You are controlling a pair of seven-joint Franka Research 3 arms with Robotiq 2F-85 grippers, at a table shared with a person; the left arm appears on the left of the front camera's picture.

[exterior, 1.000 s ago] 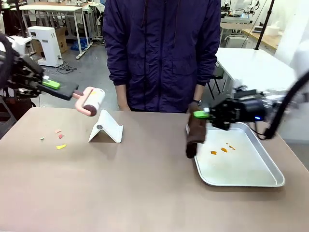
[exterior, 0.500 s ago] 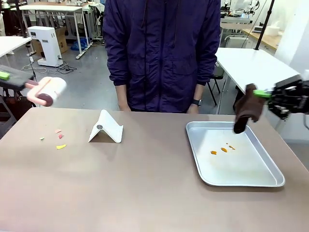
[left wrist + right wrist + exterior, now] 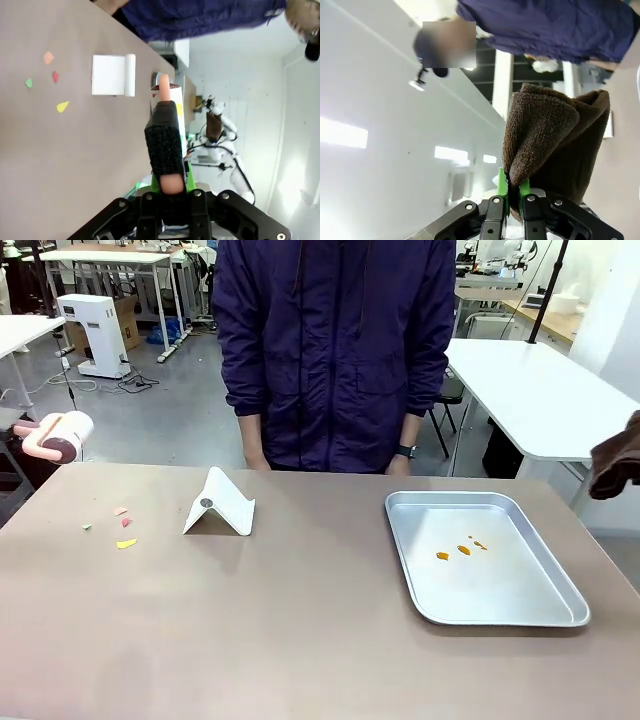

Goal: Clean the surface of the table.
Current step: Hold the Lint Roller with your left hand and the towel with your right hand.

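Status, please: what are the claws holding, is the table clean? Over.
Left gripper shut on roller. Right gripper shut on cloth. Table not clean, scraps at left. Stand and tray on it.

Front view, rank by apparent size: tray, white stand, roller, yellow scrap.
1. tray
2. white stand
3. roller, looks close to the stand, so that ranking is unsure
4. yellow scrap

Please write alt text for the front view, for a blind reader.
A brown table holds small scraps at left, a white folded stand and a metal tray with orange bits at right. A person stands behind; a roller and cloth show at the edges.
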